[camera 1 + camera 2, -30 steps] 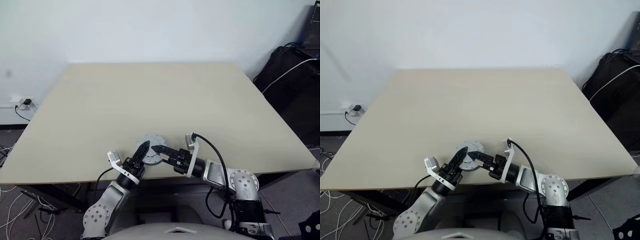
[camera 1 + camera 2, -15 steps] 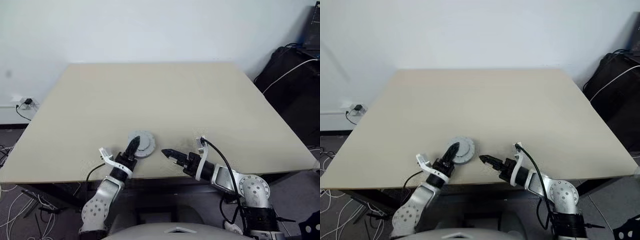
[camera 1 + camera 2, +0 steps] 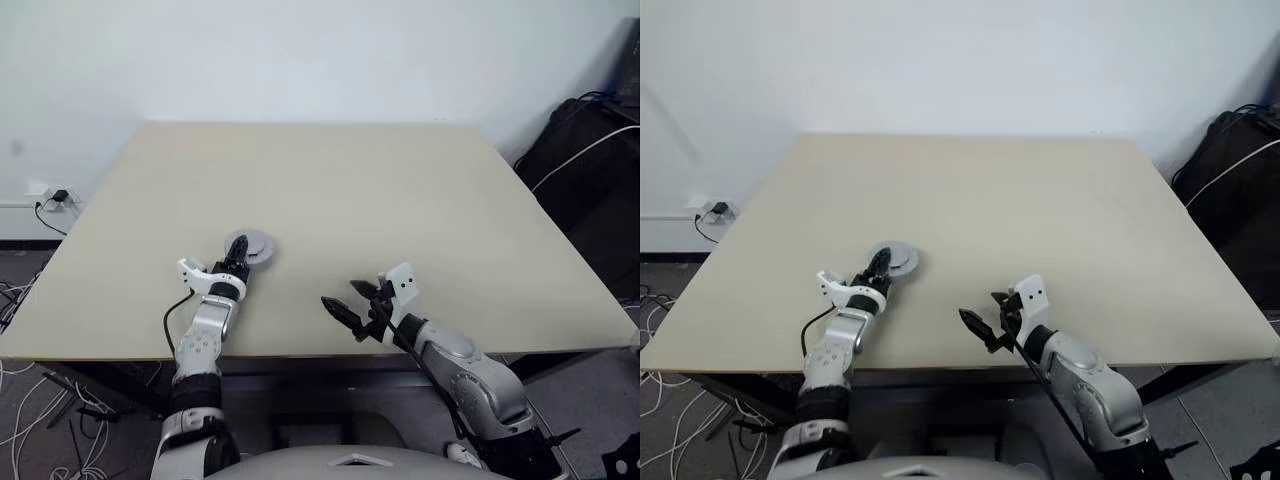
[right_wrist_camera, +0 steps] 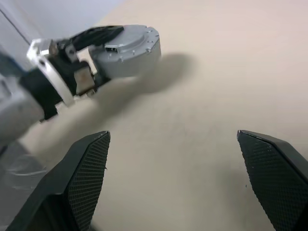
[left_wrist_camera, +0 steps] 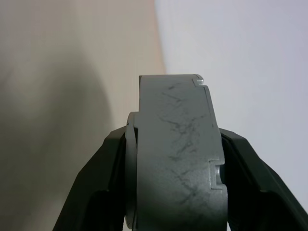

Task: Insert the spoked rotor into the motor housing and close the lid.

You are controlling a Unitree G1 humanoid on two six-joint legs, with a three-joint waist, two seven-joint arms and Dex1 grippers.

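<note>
Left eye view: a broad, pale beige rectangular table [image 3: 330,190] stood before a white wall. At about eight o'clock from the table's centre, the left gripper [image 3: 238,251] was closed on a round silver-grey metal disc assembly, the closed motor housing with its lid [image 3: 254,246], with one black finger lying across its top. The housing sat close above the tabletop; whether it touched the surface could not be told. At about five o'clock from the centre, near the front edge, the right gripper [image 3: 349,303] hovered with its two black fingers spread apart and nothing between them, well apart from the housing. Black bags and a white cable [image 3: 585,150] lay off the table at three o'clock.

Right eye view: the same layout, the housing at eight o'clock, the spread, empty right gripper at five o'clock.

Left wrist view: the grey housing's scuffed rim, seen edge-on, sat clamped between the two dark fingers [image 5: 101,178], which pressed it from either side.

Right wrist view: two textured black fingertips [image 4: 89,173] stood wide apart over bare table, and beyond them the left gripper gripped the flanged silver housing, casting a shadow on the surface.
</note>
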